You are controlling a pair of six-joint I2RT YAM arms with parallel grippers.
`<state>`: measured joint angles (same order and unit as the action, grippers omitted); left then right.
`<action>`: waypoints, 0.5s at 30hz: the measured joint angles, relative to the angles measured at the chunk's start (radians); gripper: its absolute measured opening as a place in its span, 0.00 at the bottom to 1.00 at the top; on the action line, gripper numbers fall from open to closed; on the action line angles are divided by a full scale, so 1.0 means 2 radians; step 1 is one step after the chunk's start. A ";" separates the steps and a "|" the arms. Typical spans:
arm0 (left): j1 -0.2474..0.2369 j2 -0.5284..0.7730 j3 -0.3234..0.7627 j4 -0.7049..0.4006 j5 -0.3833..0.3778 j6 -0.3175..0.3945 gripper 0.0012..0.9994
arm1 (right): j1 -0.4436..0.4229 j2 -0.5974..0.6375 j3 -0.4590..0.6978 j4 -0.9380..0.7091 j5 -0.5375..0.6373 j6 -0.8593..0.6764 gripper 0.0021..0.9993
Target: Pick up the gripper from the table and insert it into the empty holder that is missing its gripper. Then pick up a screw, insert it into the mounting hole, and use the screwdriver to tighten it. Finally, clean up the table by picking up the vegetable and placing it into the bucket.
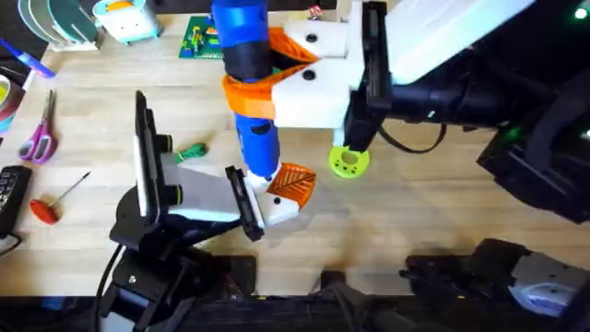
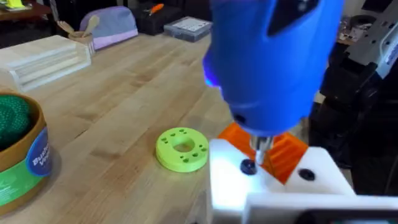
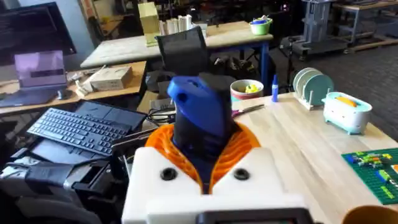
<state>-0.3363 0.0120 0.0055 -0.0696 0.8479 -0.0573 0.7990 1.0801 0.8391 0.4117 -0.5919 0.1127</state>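
Note:
My right gripper (image 1: 277,88) is shut on the blue screwdriver (image 1: 247,55), which stands upright between its orange pads (image 3: 239,146). The screwdriver's metal bit (image 2: 258,146) points down at a dark screw (image 2: 247,166) in the white holder (image 2: 273,186) on my left arm's end. The orange gripper (image 2: 287,152) sits on that holder, beside the bit. In the overhead view my left gripper (image 1: 284,192) lies low on the table under the screwdriver. The green vegetable (image 1: 192,152) lies on the table left of the screwdriver. The bucket (image 2: 25,155) holds a rounded green toy.
A lime-green disc (image 1: 350,161) with small holes lies right of the screwdriver. A red-handled screwdriver (image 1: 46,207) and pink scissors (image 1: 37,138) lie at the table's left. A green brick plate (image 1: 198,39) and a dish rack (image 1: 60,23) stand at the back.

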 joint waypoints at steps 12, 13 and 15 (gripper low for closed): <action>0.000 0.000 0.000 0.000 0.000 0.000 0.01 | -0.005 0.000 0.000 -0.004 0.000 0.000 0.03; 0.000 0.000 0.000 0.000 0.000 0.000 0.02 | -0.005 0.000 0.000 -0.005 0.000 0.000 0.03; 0.000 0.000 0.000 0.000 0.000 0.000 0.02 | -0.006 0.000 0.000 -0.009 0.000 0.000 0.03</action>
<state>-0.3363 0.0120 0.0055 -0.0696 0.8478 -0.0574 0.7868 1.0801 0.8391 0.3940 -0.5915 0.1127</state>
